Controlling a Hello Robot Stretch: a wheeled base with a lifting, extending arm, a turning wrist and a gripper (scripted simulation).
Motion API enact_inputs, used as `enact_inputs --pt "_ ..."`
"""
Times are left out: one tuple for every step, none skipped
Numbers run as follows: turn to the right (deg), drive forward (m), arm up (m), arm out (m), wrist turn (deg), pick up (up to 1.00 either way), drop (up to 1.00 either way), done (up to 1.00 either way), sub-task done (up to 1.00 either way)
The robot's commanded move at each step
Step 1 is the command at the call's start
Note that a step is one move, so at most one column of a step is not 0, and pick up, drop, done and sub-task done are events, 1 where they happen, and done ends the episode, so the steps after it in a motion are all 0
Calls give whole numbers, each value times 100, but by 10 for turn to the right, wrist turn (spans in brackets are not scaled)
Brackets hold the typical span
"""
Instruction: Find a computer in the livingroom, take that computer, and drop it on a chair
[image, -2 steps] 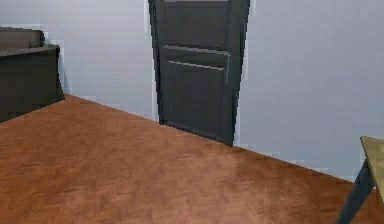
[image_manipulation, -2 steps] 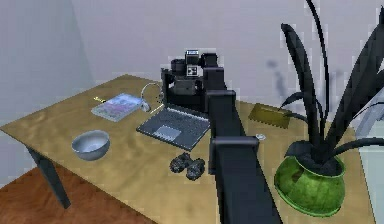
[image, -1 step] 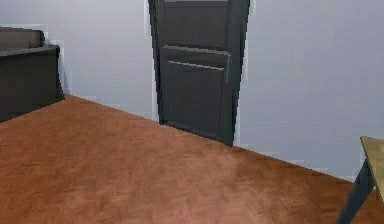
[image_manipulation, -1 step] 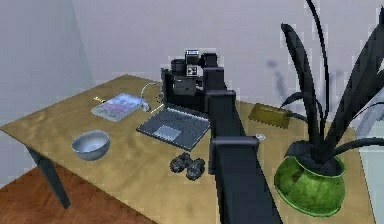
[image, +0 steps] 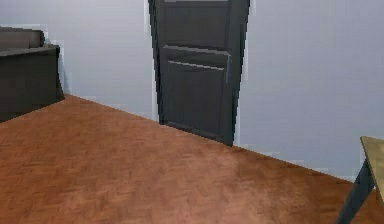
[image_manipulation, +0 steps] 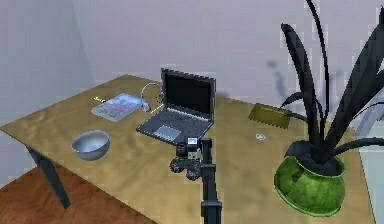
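An opened dark laptop (image_manipulation: 183, 105) rests on a light wooden table (image_manipulation: 60, 125) in the arm side view, its screen upright and facing me. The dark arm bar rises from the bottom edge, and the gripper (image_manipulation: 183, 160) sits at its far end, just in front of the laptop's near edge. The fingers show against the table in front of the laptop, and the gripper holds nothing.
On the table are a grey bowl (image_manipulation: 90, 145), a flat pale book (image_manipulation: 118, 106), an olive flat item (image_manipulation: 269, 115) and a potted plant (image_manipulation: 312, 170) with long dark leaves. The forward view has a dark door (image: 198, 65), dark furniture (image: 28, 78), the table's corner (image: 372, 160) and open brown floor.
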Motion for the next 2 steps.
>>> enact_inputs --pt "0 0 0 0 0 100 0 0 0" --pt "0 0 10 0 0 0 0 0 0"
